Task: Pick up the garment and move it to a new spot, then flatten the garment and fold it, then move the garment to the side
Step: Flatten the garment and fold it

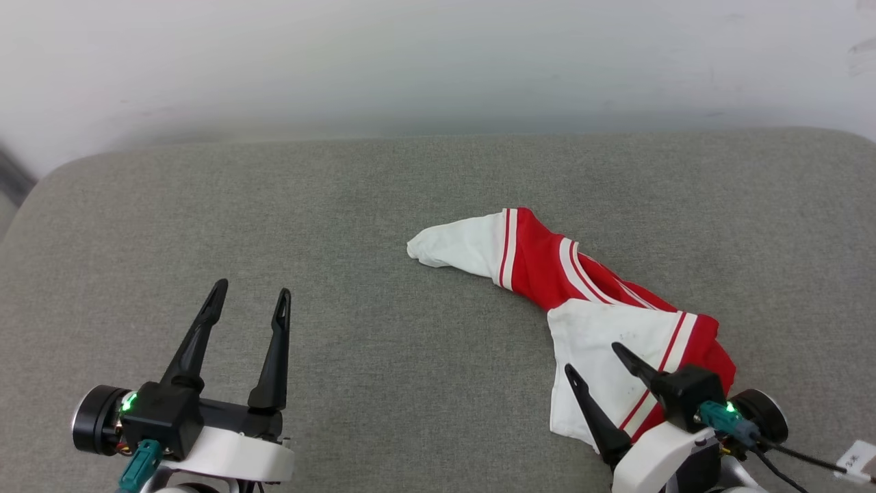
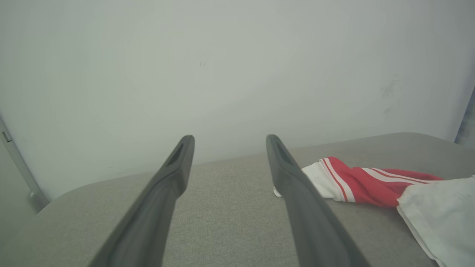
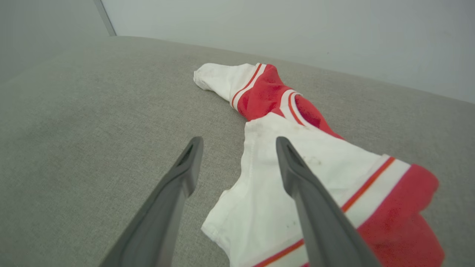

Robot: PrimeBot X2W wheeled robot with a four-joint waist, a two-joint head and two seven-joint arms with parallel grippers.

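Head view shows the garment [image 1: 540,267] lying bunched and twisted into a long rope on the right half of the grey padded surface [image 1: 342,205]. Its far sleeve [image 1: 458,246] points toward the middle, and its near sleeve [image 1: 602,329] is spread flatter at the front end. It looks thin, soft and very light, so it should sag from any pinch, give no stiffness to push against, and perhaps drag a little on the woven cover; nothing about it seems fragile. A pinch through a doubled fold or the striped trim would likely hold better than a single loose layer. The right gripper [image 1: 590,357] has its fingers spread wide and empty, held well above the near sleeve and not yet placed to take it. The left gripper [image 1: 252,287], equally wide and empty, sits well apart over bare cover to the left. A pale wall [image 1: 438,55] rises behind.
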